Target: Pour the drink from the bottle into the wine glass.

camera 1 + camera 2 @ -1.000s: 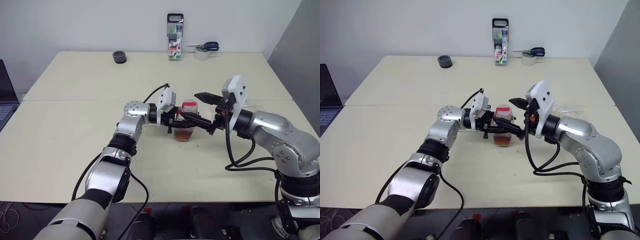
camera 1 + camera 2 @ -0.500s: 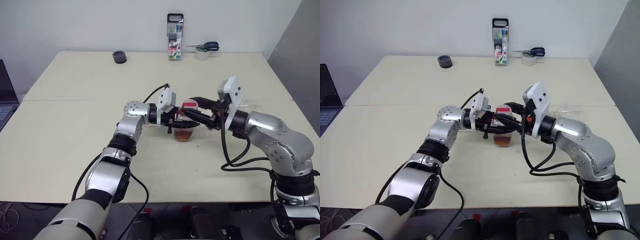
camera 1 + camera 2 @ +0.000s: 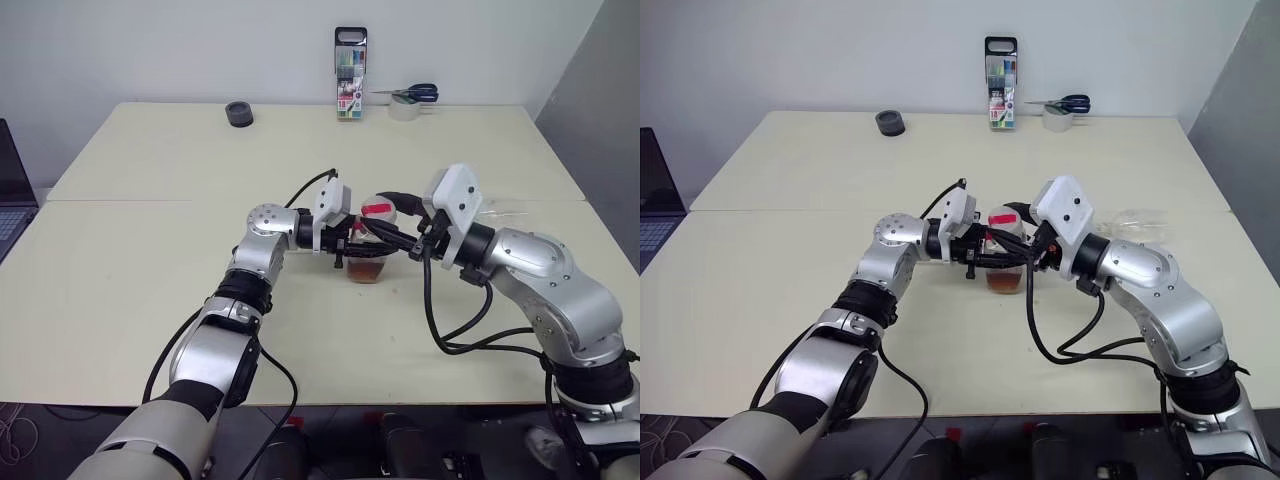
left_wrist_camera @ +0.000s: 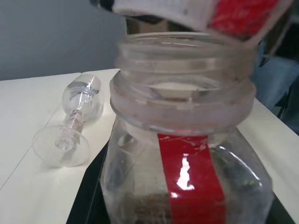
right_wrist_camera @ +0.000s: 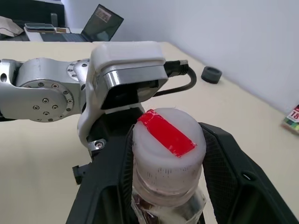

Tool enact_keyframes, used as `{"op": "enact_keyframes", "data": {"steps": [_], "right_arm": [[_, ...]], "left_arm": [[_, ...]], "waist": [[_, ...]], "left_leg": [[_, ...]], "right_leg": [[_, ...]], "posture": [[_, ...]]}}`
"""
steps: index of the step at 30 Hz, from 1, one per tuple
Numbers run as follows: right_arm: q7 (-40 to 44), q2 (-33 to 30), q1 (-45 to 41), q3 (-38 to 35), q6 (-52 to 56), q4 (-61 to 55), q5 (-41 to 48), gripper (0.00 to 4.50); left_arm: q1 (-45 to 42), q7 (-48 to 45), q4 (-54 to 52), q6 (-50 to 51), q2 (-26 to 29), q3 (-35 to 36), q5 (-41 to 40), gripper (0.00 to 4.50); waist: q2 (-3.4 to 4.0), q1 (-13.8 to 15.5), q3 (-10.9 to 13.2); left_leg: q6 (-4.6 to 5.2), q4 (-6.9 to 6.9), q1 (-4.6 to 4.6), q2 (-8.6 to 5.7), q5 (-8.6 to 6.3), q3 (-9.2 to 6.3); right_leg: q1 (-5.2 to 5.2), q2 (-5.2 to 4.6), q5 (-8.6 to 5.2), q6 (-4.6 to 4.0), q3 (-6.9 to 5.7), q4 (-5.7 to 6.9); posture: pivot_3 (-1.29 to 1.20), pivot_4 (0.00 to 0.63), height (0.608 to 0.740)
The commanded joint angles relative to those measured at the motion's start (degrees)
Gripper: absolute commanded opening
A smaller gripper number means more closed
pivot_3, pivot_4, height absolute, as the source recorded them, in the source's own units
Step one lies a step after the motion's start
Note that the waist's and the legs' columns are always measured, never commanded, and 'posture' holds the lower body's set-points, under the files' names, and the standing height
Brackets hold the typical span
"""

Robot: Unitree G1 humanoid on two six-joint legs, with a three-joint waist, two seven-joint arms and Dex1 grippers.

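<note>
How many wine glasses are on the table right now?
1. The wine glass lies on its side on the table, to the robot's right of the bottle and apart from it. The arms may hide a little of the table.

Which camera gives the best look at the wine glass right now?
The left wrist view: the wine glass lies on its side on the table, with bowl, stem and foot all clear behind the bottle. The head views catch it as a faint clear shape beyond the right arm.
</note>
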Motion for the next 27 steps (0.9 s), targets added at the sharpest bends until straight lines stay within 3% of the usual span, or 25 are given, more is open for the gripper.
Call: {"op": "enact_keyframes", "data": {"steps": [1,4,6,10,15,20,23,27], "right_arm": [[-4.46,2.35,1.85,-9.29,2.41,-4.76,5.45,1.73],[-7.72,2.99,7.62,-15.51,4.40,-6.88,7.33,1.73],[-9.88,3.01,15.19,-16.85,3.38,-7.24,3.96,1.73],[-14.39,4.02,26.06,-13.16,0.69,-3.14,-3.84,1.73],[-16.10,6.27,30.71,-7.52,-6.09,5.79,-11.54,1.73],[-15.62,10.55,31.26,-9.82,-3.67,11.12,-7.94,3.34],[-13.83,8.96,32.32,-11.93,-0.70,11.51,-6.57,4.42],[-11.61,2.87,34.47,-11.50,-3.02,9.57,-10.50,4.50]], "left_arm": [[0.29,1.51,-2.72,0.69,0.66,1.75,-1.23,1.65],[1.17,2.89,-3.46,1.88,1.66,2.58,-1.55,1.65],[2.03,4.09,-4.50,2.93,2.78,3.44,-1.87,1.65],[3.47,6.43,-6.92,5.20,4.76,5.08,-2.62,1.65],[5.01,8.19,-9.78,6.76,6.19,6.12,-2.88,1.65],[6.23,9.75,-11.93,7.24,7.21,6.44,-3.46,1.65],[6.82,11.88,-12.67,7.22,7.16,6.97,-3.73,1.65],[7.48,15.52,-13.33,6.90,7.32,8.05,-3.55,1.65]], "waist": [[0.00,0.02,0.00],[0.00,0.13,0.00],[-0.01,0.18,-0.01],[0.01,0.01,-0.01],[0.03,-0.04,-0.02],[0.02,-0.06,-0.03],[-0.01,0.02,-0.05],[0.00,0.47,-0.07]], "left_leg": [[0.00,0.00,0.00,0.00,0.00,0.01],[0.00,-0.02,0.00,0.00,0.00,-0.03],[0.01,-0.03,0.00,-0.01,-0.01,-0.01],[0.02,-0.05,0.03,-0.01,-0.01,0.06],[0.02,-0.03,0.15,0.02,0.00,0.10],[0.01,-0.02,0.15,0.05,0.00,0.10],[0.01,-0.01,0.18,0.07,0.00,0.07],[0.01,0.05,0.19,0.01,0.00,0.06]], "right_leg": [[0.00,0.00,0.00,0.00,0.01,0.00],[0.01,-0.01,0.00,0.00,-0.01,0.01],[0.02,-0.01,0.00,0.00,0.01,0.00],[-0.01,0.01,0.00,0.00,0.07,0.04],[0.03,0.06,-0.01,0.01,0.12,0.10],[0.05,0.07,0.00,0.01,0.12,0.08],[0.09,0.08,0.00,0.01,0.10,0.08],[0.18,0.04,0.00,0.02,0.09,0.05]], "posture": [[0.00,0.150,0.740],[0.00,0.150,0.740],[0.00,0.150,0.740],[0.00,0.150,0.740],[0.00,0.150,0.740],[0.00,0.150,0.740],[0.00,0.150,0.740],[0.00,0.150,0.740]]}}
